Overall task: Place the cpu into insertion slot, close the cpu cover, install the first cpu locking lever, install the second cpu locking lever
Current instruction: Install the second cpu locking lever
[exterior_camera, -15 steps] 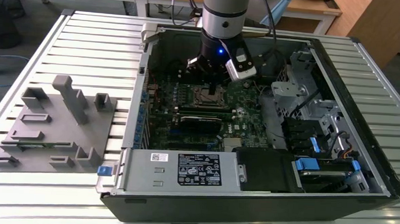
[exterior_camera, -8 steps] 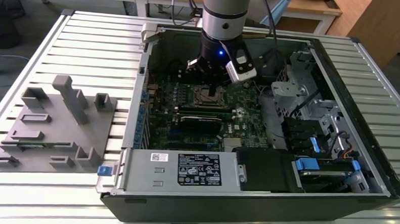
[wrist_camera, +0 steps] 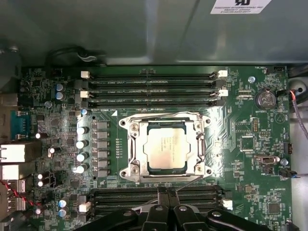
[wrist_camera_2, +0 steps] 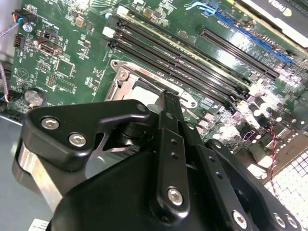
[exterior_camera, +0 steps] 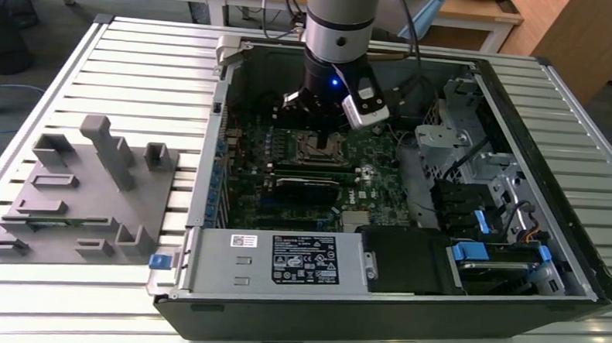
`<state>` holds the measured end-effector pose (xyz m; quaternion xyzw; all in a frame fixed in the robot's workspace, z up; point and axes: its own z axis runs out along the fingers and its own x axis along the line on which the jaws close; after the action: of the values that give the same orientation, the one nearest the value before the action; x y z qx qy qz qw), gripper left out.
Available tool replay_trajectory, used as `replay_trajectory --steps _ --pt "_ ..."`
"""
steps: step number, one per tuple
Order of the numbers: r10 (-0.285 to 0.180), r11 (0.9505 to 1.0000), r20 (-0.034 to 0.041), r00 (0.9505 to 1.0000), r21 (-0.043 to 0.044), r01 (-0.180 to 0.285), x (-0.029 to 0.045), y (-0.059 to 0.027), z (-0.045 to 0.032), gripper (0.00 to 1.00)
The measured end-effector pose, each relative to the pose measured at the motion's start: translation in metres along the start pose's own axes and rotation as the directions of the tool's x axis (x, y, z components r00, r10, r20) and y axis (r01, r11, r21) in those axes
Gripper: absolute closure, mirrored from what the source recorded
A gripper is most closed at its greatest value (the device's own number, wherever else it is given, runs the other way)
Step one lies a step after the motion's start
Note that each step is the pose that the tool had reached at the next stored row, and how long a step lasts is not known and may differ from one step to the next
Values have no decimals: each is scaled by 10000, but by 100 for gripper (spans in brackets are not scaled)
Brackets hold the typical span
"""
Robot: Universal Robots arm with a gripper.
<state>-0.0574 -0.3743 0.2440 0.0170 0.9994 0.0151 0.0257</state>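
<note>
- A slatted metal surface carries an open computer case, lying on its side, with a grey fixture block just beside it at the exterior view's left.
- Inside the case, the green motherboard lies flat, a white-labelled power supply sitting along the case's near edge in the exterior view.
- The robot arm reaches down into the case, directly above the socket area.
- The hand hovers at the edge of the insertion slot, its black fingers drawn together with nothing between them.
- The cpu cover lies flat over the slot, its square window framing the chip.
- The cpu sits seated in the slot, silver-grey top facing up, between two banks of long black memory slots.
- A thin wire lever runs along the socket's side nearest the fingertips.
</note>
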Motion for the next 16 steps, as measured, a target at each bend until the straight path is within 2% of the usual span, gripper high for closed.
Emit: replay_trajectory --steps 11,16 --pt "-1 10000 1 10000 30 1 84 -26 34 89" --pt "-2 10000 0 10000 43 2 92 -27 45 89"
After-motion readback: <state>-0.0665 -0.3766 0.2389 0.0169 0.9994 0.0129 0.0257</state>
